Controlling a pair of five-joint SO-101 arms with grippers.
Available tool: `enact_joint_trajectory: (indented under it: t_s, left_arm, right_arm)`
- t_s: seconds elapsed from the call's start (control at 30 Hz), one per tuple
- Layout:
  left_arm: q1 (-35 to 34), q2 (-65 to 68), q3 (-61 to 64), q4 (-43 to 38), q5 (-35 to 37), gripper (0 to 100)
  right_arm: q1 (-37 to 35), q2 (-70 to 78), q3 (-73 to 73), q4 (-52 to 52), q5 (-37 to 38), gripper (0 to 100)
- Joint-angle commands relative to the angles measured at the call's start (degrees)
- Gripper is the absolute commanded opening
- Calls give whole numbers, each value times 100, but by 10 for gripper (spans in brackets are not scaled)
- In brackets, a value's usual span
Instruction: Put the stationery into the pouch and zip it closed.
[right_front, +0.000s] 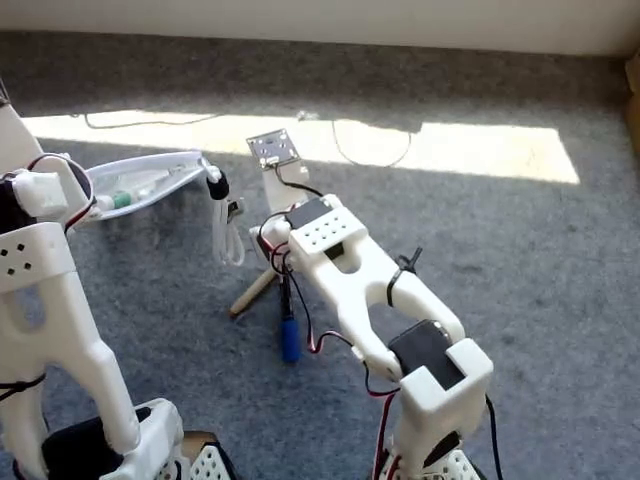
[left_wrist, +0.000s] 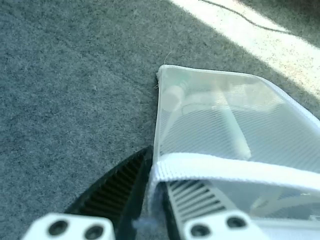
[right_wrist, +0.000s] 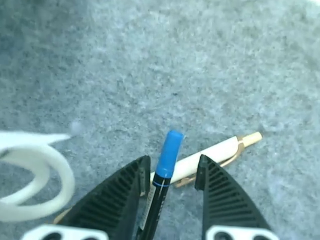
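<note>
on the grey carpet: pouch held, pens loose
left gripper is pinched on the zip edge of the mesh pouch, some stationery inside; right gripper is spread either side of a blue-capped pen crossing a cream pen; white cord loop nearby

My right tool sits part open around a blue-capped pen, a cream pen crossing under it on the carpet, white loop alongside.
</note>
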Motion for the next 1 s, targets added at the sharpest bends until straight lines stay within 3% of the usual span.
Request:
enact_joint_trajectory:
  t_s: [0.0, 0.17, 0.4, 0.67, 0.97]
  left_arm:
    - [-66, -92, -171, -70, -9, 7]
    - [-66, -92, -163, -62, -18, 7]
    - [-66, -92, -163, -62, -18, 7]
    - [-66, -92, -163, -62, -18, 7]
    - [171, -92, -171, -62, -18, 7]
  right_arm:
    - [-57, 22, -242, -101, -35, 152]
    - [-57, 110, -242, -92, -35, 151]
    - [-57, 110, -242, -92, 475, 37]
    - [-22, 40, -233, -84, 563, 30]
    - [-13, -1332, 119, 136, 563, 30]
